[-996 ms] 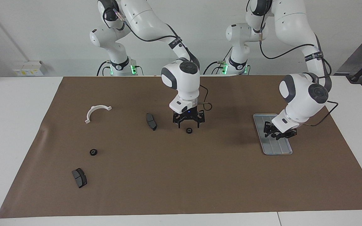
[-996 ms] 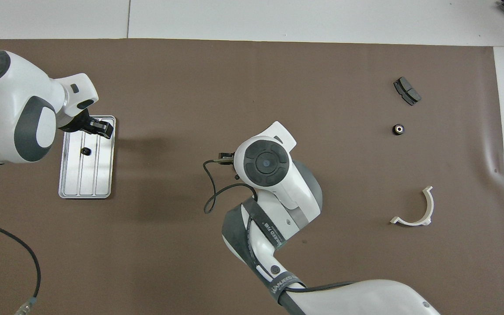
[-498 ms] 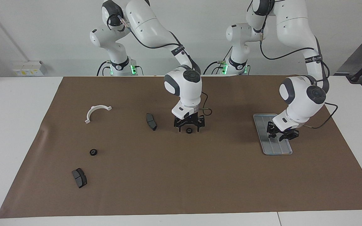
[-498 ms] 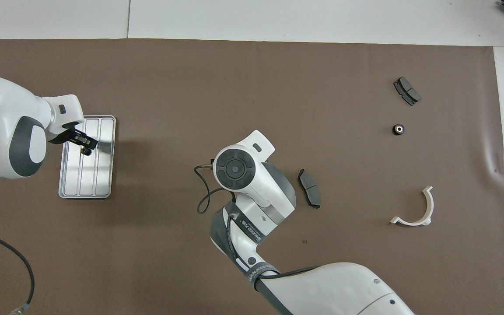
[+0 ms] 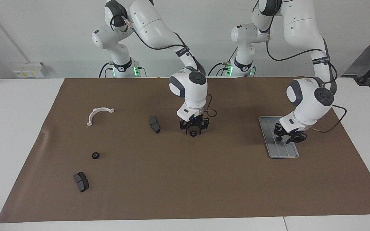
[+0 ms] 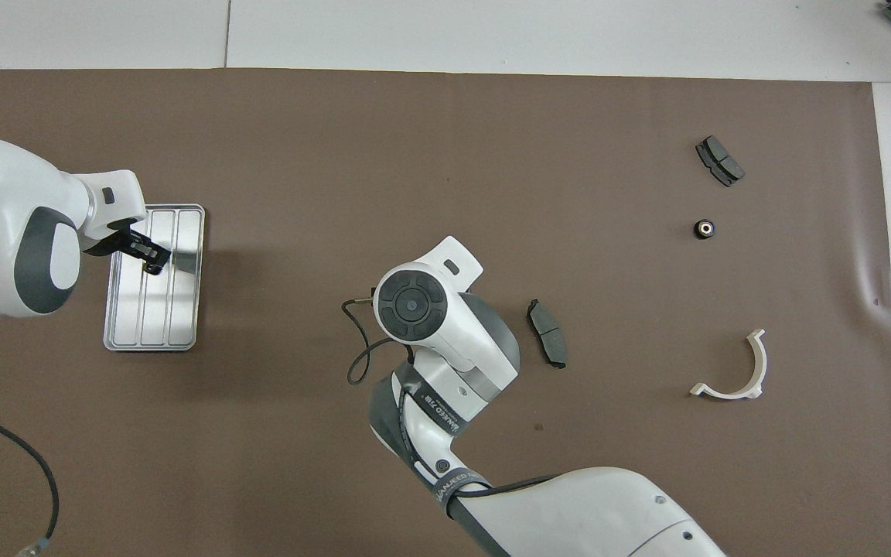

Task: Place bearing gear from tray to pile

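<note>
The silver tray (image 5: 283, 152) (image 6: 182, 309) lies toward the left arm's end of the mat. My left gripper (image 5: 285, 138) (image 6: 153, 263) is low over the tray's middle and covers the spot where a small black bearing gear lay. Another bearing gear (image 5: 193, 134) sits on the mat's middle, and my right gripper (image 5: 193, 130) stands straight down over it, close to the mat. The overhead view hides that gripper under its own wrist. The pile spreads toward the right arm's end: a white half-ring bracket (image 5: 96, 114) (image 6: 739, 379), brake pads (image 5: 81, 181) (image 6: 719, 160) and a third bearing gear (image 5: 95, 155) (image 6: 704, 229).
One brake pad (image 5: 154, 124) (image 6: 547, 343) lies beside the right gripper, on the pile's side. A brown mat (image 5: 185, 186) covers the white table. A loose cable (image 6: 356, 356) hangs from the right wrist.
The right gripper has come down over the bearing gear on the mat. The left gripper has moved along the tray and lowered onto the spot of the bearing gear there.
</note>
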Robot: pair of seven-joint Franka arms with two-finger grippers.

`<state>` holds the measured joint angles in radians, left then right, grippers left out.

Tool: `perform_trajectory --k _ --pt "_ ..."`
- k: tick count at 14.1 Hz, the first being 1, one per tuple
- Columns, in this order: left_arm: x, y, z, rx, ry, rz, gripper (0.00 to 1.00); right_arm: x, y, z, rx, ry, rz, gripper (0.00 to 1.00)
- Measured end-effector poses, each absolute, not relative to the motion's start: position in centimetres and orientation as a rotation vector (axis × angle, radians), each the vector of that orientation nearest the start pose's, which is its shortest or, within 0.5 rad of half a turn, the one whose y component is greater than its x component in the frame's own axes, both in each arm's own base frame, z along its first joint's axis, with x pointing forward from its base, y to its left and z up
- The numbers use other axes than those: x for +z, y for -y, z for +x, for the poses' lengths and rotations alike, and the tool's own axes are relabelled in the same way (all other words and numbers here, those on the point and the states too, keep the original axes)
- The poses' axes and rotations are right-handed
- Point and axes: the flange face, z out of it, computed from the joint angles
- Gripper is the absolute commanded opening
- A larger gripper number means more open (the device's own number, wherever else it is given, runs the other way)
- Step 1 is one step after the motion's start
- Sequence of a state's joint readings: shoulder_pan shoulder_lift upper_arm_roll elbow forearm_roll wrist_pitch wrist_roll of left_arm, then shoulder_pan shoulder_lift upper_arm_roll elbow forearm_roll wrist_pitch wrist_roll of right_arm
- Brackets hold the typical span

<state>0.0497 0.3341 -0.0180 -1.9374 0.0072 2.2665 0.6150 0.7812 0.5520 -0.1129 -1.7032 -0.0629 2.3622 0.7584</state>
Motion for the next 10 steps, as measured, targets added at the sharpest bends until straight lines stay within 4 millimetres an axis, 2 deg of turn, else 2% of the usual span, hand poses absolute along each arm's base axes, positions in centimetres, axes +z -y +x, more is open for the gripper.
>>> perform_trajectory --k 6,8,10 --pt "30.86 -2.51 60.56 0.013 -0.932 -3.003 0.46 28.66 -43.05 53.41 -0.253 -0.045 -3.131 0.59" --pt "30.84 -2.48 60.53 0.014 -0.934 -3.003 0.44 28.71 -43.06 53.47 -0.258 -0.045 -3.127 0.35" --pt "30.78 -2.47 60.49 0.016 -0.935 -3.003 0.43 28.77 -43.03 53.49 -0.26 -0.045 -3.127 0.02"
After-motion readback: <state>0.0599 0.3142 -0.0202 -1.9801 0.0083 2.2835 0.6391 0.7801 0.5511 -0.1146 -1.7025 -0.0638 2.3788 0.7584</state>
